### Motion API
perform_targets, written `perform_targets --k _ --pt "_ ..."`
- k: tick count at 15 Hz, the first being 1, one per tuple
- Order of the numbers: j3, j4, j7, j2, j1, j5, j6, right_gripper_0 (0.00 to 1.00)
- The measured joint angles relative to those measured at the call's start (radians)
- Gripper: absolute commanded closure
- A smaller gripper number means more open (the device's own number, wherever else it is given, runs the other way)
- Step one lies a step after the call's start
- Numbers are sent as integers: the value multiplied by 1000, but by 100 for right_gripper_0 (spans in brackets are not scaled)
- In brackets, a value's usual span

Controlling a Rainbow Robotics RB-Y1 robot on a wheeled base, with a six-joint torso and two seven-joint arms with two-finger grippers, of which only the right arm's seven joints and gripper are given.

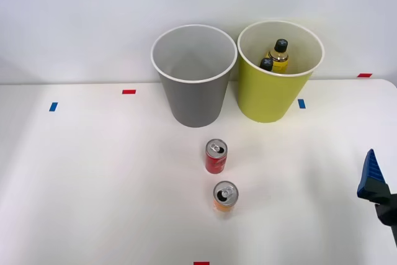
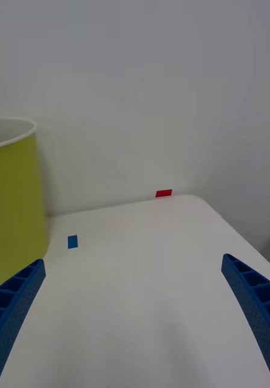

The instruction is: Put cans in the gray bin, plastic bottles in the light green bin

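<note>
A red can (image 1: 216, 156) stands upright at the table's middle, and an orange can (image 1: 224, 196) stands just nearer to me. Behind them are the gray bin (image 1: 193, 76) and, to its right, the light green bin (image 1: 276, 71) (image 2: 12, 200). Inside the green bin I see a yellow-labelled bottle (image 1: 279, 55) and the black cap of a second bottle (image 1: 266, 64). My right gripper (image 1: 375, 178) (image 2: 131, 303) hovers at the table's right edge, far right of the cans. Its blue fingers (image 2: 13, 303) are spread wide, with nothing between them.
Small tape marks lie on the white table: blue (image 1: 53, 107) and red (image 1: 128, 92) at the left, blue (image 1: 301, 103) (image 2: 73, 242) by the green bin, red (image 1: 365, 75) (image 2: 164, 193) at the back right corner, red (image 1: 201, 263) at the front edge. A wall stands behind the bins.
</note>
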Motion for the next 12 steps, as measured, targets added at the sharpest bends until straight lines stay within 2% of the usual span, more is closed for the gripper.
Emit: perform_targets --k 4,7,10,12 --pt "18 44 -217 36 7 224 -58 0" --pt "24 119 -330 40 14 321 -157 0" --pt "38 208 -371 34 38 401 -287 0" --pt "53 250 -366 30 64 405 -369 0"
